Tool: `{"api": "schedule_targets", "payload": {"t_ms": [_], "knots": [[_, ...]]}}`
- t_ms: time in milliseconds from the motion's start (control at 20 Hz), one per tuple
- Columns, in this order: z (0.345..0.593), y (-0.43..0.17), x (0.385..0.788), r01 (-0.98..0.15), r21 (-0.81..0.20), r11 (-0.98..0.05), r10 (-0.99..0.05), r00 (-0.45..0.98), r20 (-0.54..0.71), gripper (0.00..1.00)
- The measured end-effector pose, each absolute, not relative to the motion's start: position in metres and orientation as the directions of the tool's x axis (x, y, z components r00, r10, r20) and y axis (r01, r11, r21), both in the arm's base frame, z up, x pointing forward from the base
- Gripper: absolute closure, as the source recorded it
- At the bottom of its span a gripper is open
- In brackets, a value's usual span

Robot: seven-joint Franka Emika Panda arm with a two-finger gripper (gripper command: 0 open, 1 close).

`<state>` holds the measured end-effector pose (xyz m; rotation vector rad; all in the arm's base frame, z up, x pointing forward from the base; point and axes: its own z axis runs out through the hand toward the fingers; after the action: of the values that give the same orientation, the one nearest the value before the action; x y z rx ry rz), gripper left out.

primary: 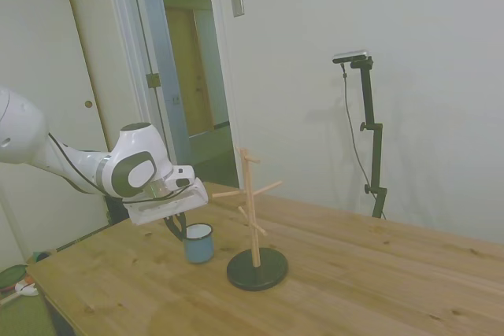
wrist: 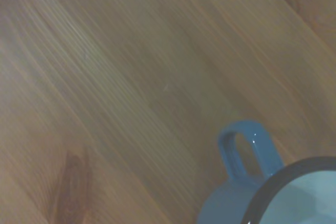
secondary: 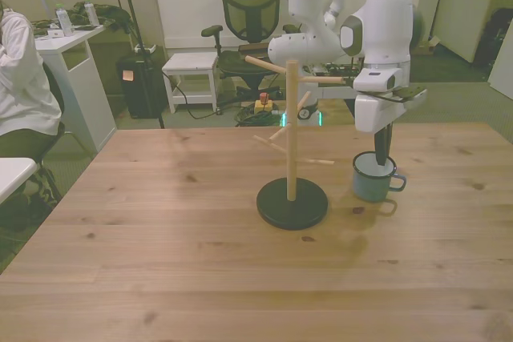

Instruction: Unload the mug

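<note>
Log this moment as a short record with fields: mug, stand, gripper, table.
mug: small blue enamel mug with white inside, upright on the table, handle toward the front view's right
stand: wooden peg stand on a black round base, pegs bare, beside the mug toward the front view's left
gripper: white arm's gripper at the mug's rim; finger state unclear
table: wooden table

A black mesh office chair [secondary: 248, 6] stands past the wooden table [secondary: 160, 262]. A white desk [secondary: 68, 46] is nearby. A door [primary: 185, 60] stands open in the pale wall [primary: 315, 53].
</note>
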<state>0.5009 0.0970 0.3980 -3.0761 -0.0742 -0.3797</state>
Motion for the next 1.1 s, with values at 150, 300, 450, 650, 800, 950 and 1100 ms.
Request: {"api": "schedule_targets", "payload": {"t_ms": [150, 300, 450, 650, 800, 950, 1100], "knots": [[0.396, 0.097, 0.5, 0.052, -0.034, -0.998, 0.043, 0.97, 0.239, 0.0], [0.393, 0.096, 0.498, 0.052, -0.034, -0.998, 0.043, 0.971, 0.233, 0.0], [0.394, 0.096, 0.498, 0.052, -0.034, -0.998, 0.043, 0.971, 0.235, 0.0], [0.403, 0.096, 0.497, 0.052, -0.034, -0.998, 0.042, 0.967, 0.251, 0.0], [0.42, 0.097, 0.497, 0.052, -0.038, -0.998, 0.04, 0.96, 0.276, 0.0], [0.456, 0.11, 0.493, 0.048, -0.086, -0.995, 0.02, 0.953, 0.302, 0.0], [0.485, 0.124, 0.485, 0.021, -0.168, -0.986, -0.038, 0.941, 0.336, 0.0]]}}
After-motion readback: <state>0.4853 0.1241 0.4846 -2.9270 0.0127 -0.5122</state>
